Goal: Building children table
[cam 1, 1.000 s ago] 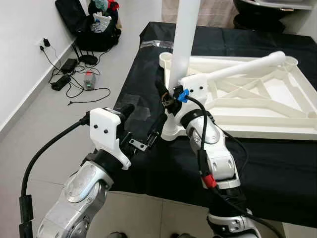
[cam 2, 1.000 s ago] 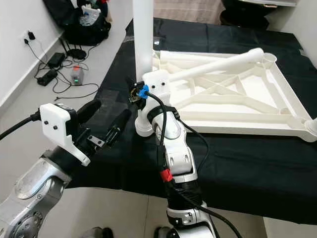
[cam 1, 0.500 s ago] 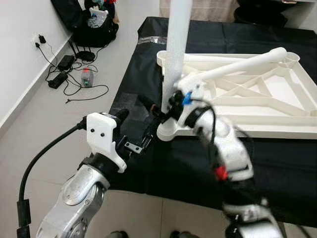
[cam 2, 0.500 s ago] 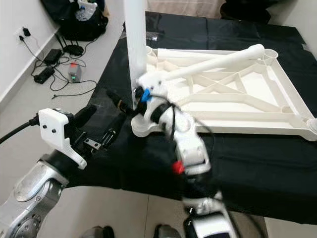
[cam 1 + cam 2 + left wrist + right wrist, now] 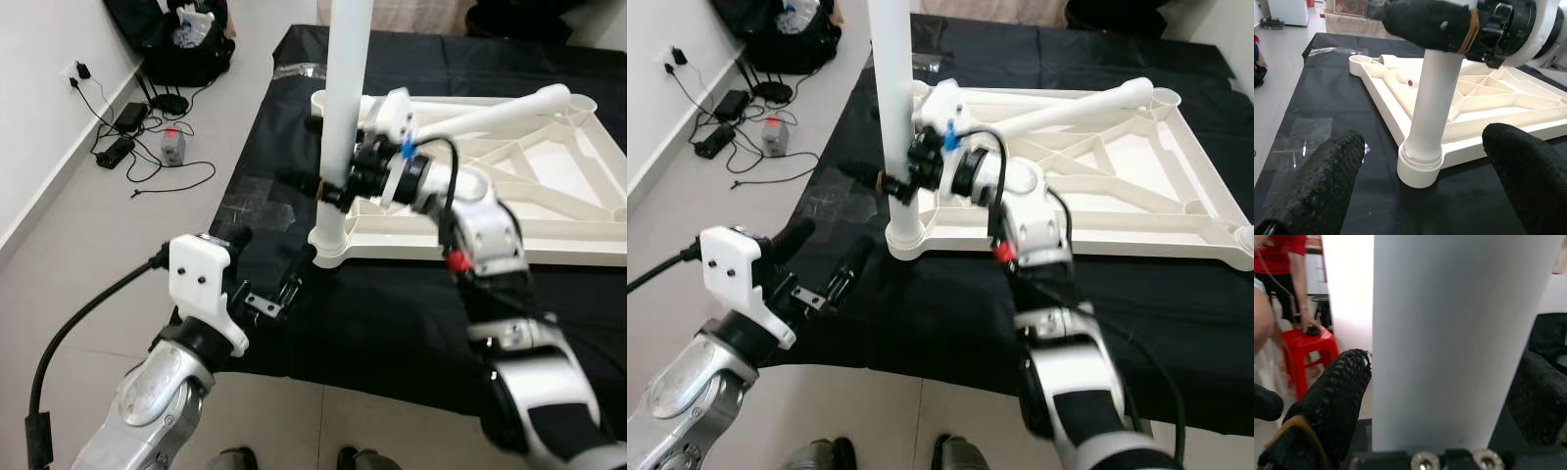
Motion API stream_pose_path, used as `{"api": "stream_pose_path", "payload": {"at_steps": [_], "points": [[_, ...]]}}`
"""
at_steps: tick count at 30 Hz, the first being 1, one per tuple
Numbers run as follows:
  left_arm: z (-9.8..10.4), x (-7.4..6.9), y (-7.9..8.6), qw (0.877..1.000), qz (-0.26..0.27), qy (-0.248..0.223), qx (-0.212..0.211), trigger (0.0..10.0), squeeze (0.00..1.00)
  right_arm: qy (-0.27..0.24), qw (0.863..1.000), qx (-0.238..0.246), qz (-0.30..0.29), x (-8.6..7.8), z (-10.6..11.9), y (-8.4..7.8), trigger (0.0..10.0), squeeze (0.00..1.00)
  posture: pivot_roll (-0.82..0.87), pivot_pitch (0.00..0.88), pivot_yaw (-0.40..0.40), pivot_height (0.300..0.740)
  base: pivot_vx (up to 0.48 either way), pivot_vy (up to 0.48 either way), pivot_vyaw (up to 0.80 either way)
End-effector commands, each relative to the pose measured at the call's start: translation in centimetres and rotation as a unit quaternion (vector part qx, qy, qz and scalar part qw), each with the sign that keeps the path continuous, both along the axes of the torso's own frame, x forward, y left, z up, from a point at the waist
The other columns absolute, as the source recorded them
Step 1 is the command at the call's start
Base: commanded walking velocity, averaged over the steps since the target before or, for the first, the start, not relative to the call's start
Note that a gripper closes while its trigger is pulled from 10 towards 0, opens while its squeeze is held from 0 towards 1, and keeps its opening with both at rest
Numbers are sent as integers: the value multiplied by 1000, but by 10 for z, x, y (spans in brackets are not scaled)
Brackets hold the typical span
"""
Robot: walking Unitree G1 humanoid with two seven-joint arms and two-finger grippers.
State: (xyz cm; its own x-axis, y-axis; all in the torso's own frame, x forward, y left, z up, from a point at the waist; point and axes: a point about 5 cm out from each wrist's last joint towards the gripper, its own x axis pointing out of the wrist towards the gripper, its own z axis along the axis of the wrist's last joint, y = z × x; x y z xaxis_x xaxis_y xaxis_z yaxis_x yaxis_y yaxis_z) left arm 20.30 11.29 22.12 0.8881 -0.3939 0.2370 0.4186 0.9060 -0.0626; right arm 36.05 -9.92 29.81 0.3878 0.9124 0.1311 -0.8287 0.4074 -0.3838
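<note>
You have the white table top (image 5: 509,186) lying upside down on the black-draped work surface (image 5: 392,304), its ribbed underside up and its near-left corner socket close to the cloth's left edge. One white leg (image 5: 343,127) stands upright in that corner socket, and a second leg (image 5: 490,113) lies slanted across the frame toward the far right corner. Your right gripper (image 5: 328,186) is on the standing leg a little above the socket, its two black fingers (image 5: 1332,401) set on either side of the tube, one passing in front and one behind, and it is open around the leg. Your left gripper (image 5: 269,269) hangs lower and to the left, over the cloth's near-left edge, fingers (image 5: 1327,176) spread wide apart with the leg's foot and socket framed between them but well clear of both. Left of the table you have open grey floor (image 5: 88,245); farther along the wall lie cables and chargers (image 5: 132,132) and a dark bag (image 5: 181,44). In the right wrist view a person (image 5: 1278,264) stands by a red stool (image 5: 1303,352).
</note>
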Motion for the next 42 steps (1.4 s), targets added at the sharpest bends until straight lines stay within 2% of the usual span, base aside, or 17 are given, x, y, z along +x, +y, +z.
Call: {"api": "stream_pose_path", "payload": {"at_steps": [1, 9, 10, 13, 17, 19, 24, 26, 27, 28, 29, 30, 32, 33, 34, 36, 42], "points": [[0, -3, 0, 1000, -1, 3, 9, 10000, 0, 3, 1000, 5, 20, 0, -3, 4, 10000, 0, 159, 250, -22, 740, 0, 0, 0], [1, -5, 0, 1000, -4, 5, 10, 10000, 0, 3, 999, -5, 48, 8, 3, -2, 10000, 0, 165, 255, -18, 740, 0, 0, 0], [0, -6, 1, 1000, -7, 7, 12, 10000, 0, 1, 998, -10, 57, 10, 8, -4, 0, 0, 180, 252, 4, 740, 0, 0, 0], [2, -4, 3, 1000, -11, 7, 16, 10000, 0, 10, 996, -26, 90, 8, 9, -18, 0, 0, 167, 240, 5, 740, 0, 0, 0], [2, -2, 2, 1000, -11, 3, 16, 10000, 0, 18, 996, -36, 86, 0, -3, -28, 0, 0, 153, 227, -6, 740, 0, 0, 0], [1, 1, 2, 1000, -7, 0, 15, 10000, 0, 41, 998, -30, 49, -20, -30, -31, 0, 0, 139, 212, -20, 740, 0, 0, 0], [0, 4, 3, 1000, -2, -3, 14, 10000, 0, 70, 997, -12, 14, -36, -50, -28, 0, 0, 114, 196, -41, 740, 0, 0, 0], [-1, 8, 5, 1000, 2, -5, 14, 10000, 0, 114, 992, 26, -43, -56, -70, -19, 0, 0, 97, 190, -46, 740, 0, 0, 0], [-1, 8, 5, 1000, 2, -5, 14, 10000, 0, 114, 992, 26, -43, -56, -70, -19, 0, 0, 97, 190, -46, 740, 0, 0, 0], [-2, 9, 5, 1000, 1, -5, 14, 10000, 0, 129, 985, 46, -102, -63, -78, -13, 0, 0, 84, 182, -54, 740, 0, 0, 0], [-2, 9, 5, 1000, 1, -5, 14, 10000, 0, 129, 985, 46, -102, -63, -78, -13, 0, 0, 84, 182, -54, 740, 0, 0, 0], [-3, 11, 3, 1000, -3, -5, 12, 10000, 0, 119, 954, 74, -266, -55, -86, -20, 0, 0, 69, 180, -57, 740, 0, 0, 0], [-3, 11, 3, 1000, -3, -5, 12, 10000, 0, 119, 954, 74, -266, -55, -86, -20, 0, 0, 69, 180, -57, 740, 0, 0, 0], [-5, 13, 1, 1000, -7, -4, 11, 10000, 0, 126, 904, 104, -394, -52, -101, -26, 0, 0, 51, 170, -53, 740, 0, 0, 0], [-8, 15, -3, 1000, -10, -2, 9, 10000, 0, 135, 880, 110, -442, -48, -112, -15, 0, 0, 61, 167, -55, 740, 0, 0, 0], [-11, 16, -6, 1000, -12, 1, 8, 10000, 0, 138, 871, 113, -458, -43, -116, -6, 0, 0, 66, 164, -62, 740, 0, 0, 0], [-24, 14, -8, 1000, -3, 17, 11, 10000, 0, 149, 870, 112, -456, -31, -102, 1, 0, 0, 67, 172, -70, 740, 0, 0, 0]]}}
